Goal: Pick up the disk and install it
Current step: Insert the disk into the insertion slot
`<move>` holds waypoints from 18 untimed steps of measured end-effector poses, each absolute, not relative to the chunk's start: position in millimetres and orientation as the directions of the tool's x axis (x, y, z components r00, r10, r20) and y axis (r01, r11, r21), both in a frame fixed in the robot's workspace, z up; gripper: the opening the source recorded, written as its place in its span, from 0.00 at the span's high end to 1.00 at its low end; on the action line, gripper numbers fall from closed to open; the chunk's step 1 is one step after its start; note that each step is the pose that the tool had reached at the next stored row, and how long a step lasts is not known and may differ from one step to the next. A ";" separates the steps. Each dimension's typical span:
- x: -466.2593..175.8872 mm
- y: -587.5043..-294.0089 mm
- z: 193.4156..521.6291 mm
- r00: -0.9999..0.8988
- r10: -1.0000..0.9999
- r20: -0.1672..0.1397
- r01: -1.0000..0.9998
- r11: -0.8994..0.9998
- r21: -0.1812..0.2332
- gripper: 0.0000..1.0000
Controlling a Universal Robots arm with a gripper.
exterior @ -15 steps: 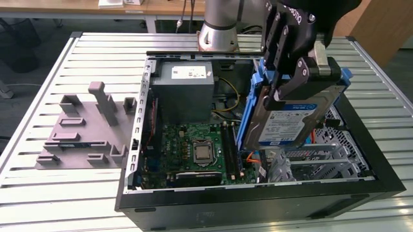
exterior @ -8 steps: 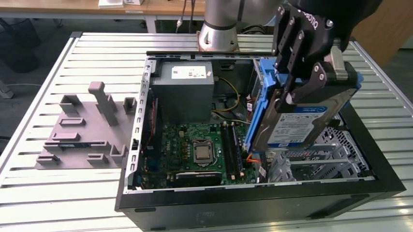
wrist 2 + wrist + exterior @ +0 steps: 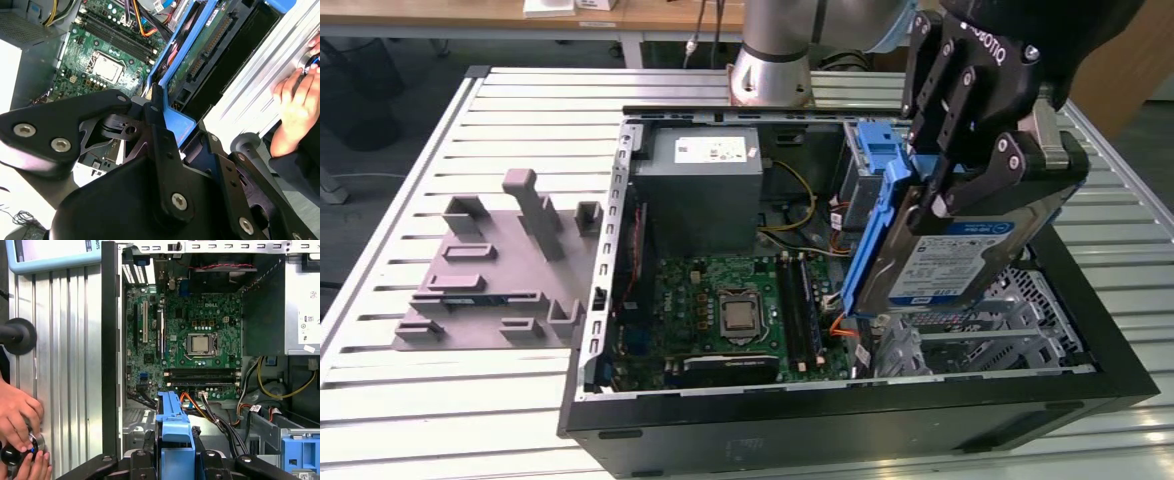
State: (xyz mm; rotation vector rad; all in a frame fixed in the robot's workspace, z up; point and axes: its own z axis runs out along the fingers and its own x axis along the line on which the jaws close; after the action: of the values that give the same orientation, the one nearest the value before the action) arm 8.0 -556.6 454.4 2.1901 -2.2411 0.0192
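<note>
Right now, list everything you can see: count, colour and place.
table: one, silver, under everything.
case: one, black, open, on the table.
motherboard: one, green, inside the case.
power supply: one, grey, inside the case beside the motherboard.
stand: one, grey, on the table at the exterior view's left of the case.
disk: one, silver with blue rails, tilted over the case.
person's hand: at least one, on the table beside the case.
tool: one, black, shut on the disk.

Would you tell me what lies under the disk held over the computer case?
Below the disk, gripped by the end effector, a perforated grey drive bay shows; the bay's part directly beneath is hidden by the disk.
</note>
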 end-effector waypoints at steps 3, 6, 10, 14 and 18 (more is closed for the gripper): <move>8.0 -557.5 454.3 -0.023 -1.000 0.015 -1.000 0.023 -0.003 0.64; 8.2 -559.5 454.1 -0.023 -1.000 0.015 -1.000 0.023 -0.003 0.64; 15.8 -560.3 453.7 -0.023 -1.000 0.015 -1.000 0.023 -0.003 0.64; 26.0 -560.4 453.3 -0.023 -1.000 0.015 -1.000 0.023 -0.003 0.64; 32.6 -560.4 453.2 -0.023 -1.000 0.015 -1.000 0.023 -0.003 0.64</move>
State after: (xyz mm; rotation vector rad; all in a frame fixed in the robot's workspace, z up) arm 32.6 -560.4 453.2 2.1897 -2.2406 0.0199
